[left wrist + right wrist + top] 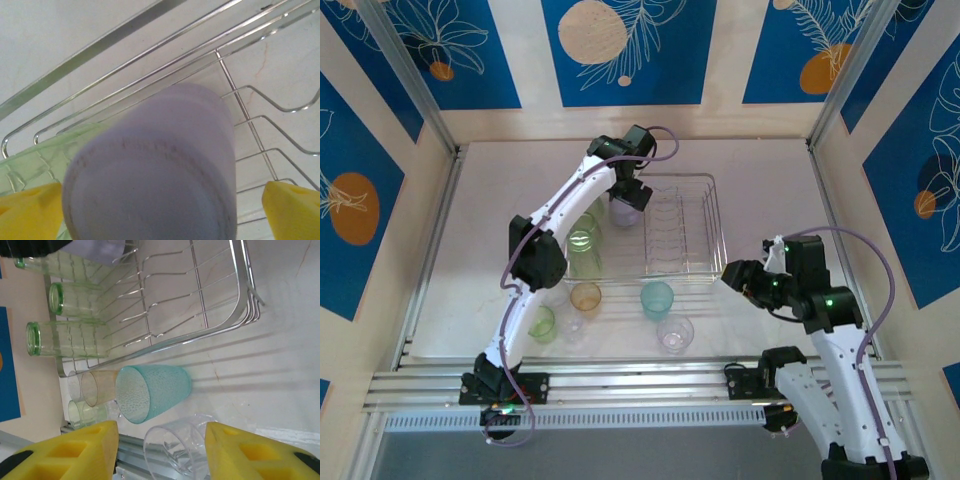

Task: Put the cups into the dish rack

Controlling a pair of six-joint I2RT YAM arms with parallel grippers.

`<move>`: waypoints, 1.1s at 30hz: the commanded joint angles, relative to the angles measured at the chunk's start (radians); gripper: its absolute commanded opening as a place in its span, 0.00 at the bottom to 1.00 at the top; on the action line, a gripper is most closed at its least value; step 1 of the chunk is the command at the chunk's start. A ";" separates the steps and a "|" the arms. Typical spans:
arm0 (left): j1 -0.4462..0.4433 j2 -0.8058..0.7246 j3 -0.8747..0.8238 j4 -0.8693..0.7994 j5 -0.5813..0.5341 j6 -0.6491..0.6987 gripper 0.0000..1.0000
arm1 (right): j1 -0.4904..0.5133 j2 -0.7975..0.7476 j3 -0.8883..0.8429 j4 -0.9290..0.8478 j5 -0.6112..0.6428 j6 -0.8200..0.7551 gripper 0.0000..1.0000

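Dish rack: shiny metal wire. Lilac cup: matt transl. plastic. Teal cup: pebbled plastic.

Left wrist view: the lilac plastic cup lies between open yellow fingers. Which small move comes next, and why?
Probably raise the left gripper up. The lilac plastic cup rests in the silvery wire dish rack, and the gripper stands open with a gap beside it, so it looks released.

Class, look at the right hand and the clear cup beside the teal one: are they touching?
Apart. The top external view shows bare table between the right hand and the clear cup.
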 commanded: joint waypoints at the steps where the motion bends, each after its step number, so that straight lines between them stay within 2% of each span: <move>1: 0.010 -0.032 0.019 0.009 -0.040 -0.001 1.00 | 0.032 0.013 0.033 -0.044 -0.006 -0.018 0.50; 5: 0.010 -0.073 0.010 0.022 -0.038 -0.009 1.00 | 0.104 0.036 0.034 -0.042 0.020 -0.012 0.50; 8: 0.004 -0.142 -0.043 0.067 -0.012 -0.009 1.00 | 0.205 0.079 0.046 -0.041 0.077 -0.002 0.50; 14: -0.011 -0.346 -0.274 0.227 0.039 -0.022 1.00 | 0.451 0.234 0.115 -0.042 0.246 0.015 0.52; 17: -0.016 -0.454 -0.395 0.291 0.060 -0.037 1.00 | 0.520 0.324 0.155 -0.039 0.286 0.013 0.53; 22: -0.018 -0.689 -0.688 0.465 0.081 -0.097 1.00 | 0.588 0.478 0.220 -0.029 0.323 -0.005 0.54; 27: -0.016 -0.991 -1.088 0.718 0.081 -0.195 1.00 | 0.632 0.621 0.281 -0.017 0.361 -0.035 0.54; 33: -0.015 -1.308 -1.463 0.912 0.085 -0.293 1.00 | 0.650 0.710 0.310 -0.004 0.395 -0.057 0.52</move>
